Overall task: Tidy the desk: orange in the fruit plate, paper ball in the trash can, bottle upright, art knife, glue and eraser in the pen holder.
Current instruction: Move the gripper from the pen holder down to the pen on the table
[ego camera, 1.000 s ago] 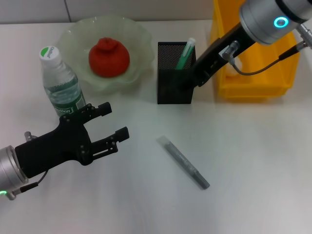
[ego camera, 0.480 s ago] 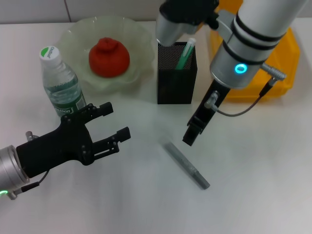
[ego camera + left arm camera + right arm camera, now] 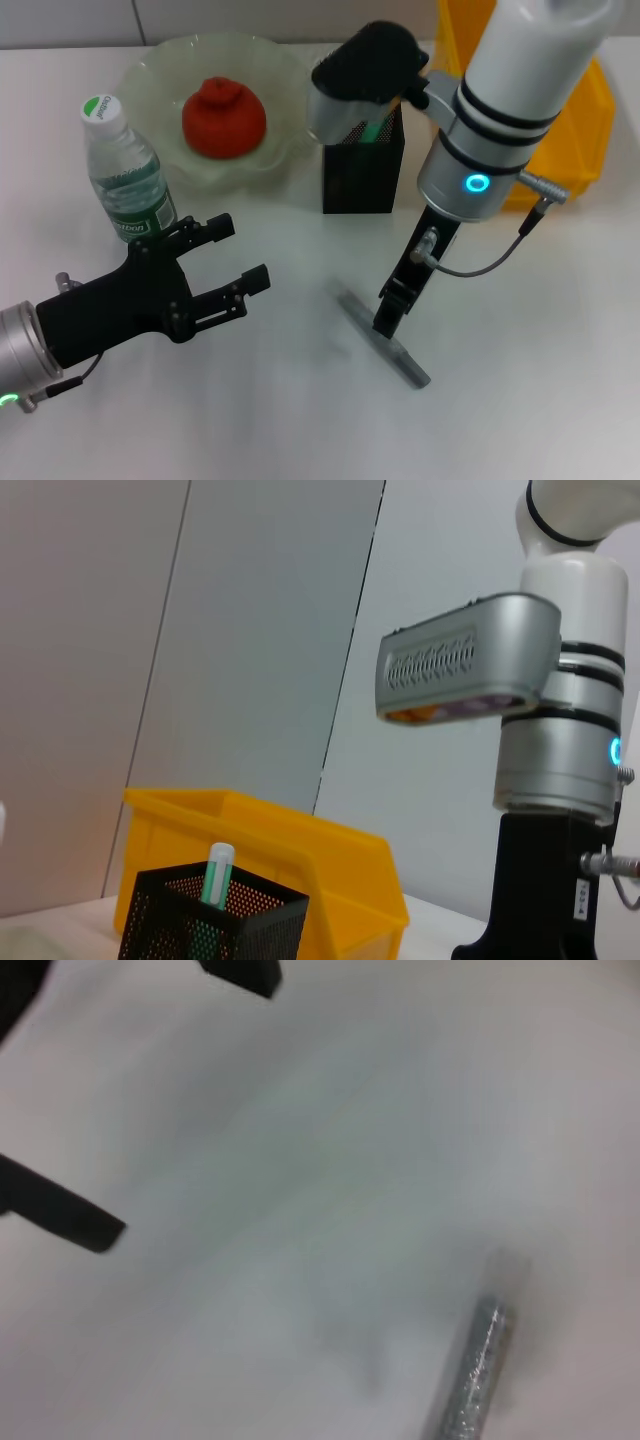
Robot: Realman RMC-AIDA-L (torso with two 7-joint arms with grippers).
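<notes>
Since half a second ago the right gripper (image 3: 388,318) has dropped onto the grey art knife (image 3: 385,341) lying at six o'clock from the pen holder (image 3: 362,165), its finger spread seemingly hidden, while the left gripper (image 3: 238,257) hovers open.

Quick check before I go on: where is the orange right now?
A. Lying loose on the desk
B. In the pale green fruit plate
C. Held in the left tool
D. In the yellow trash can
B. The orange sits inside the fruit plate at the back of the desk, behind the upright bottle; the left tool is open and holds nothing.
</notes>
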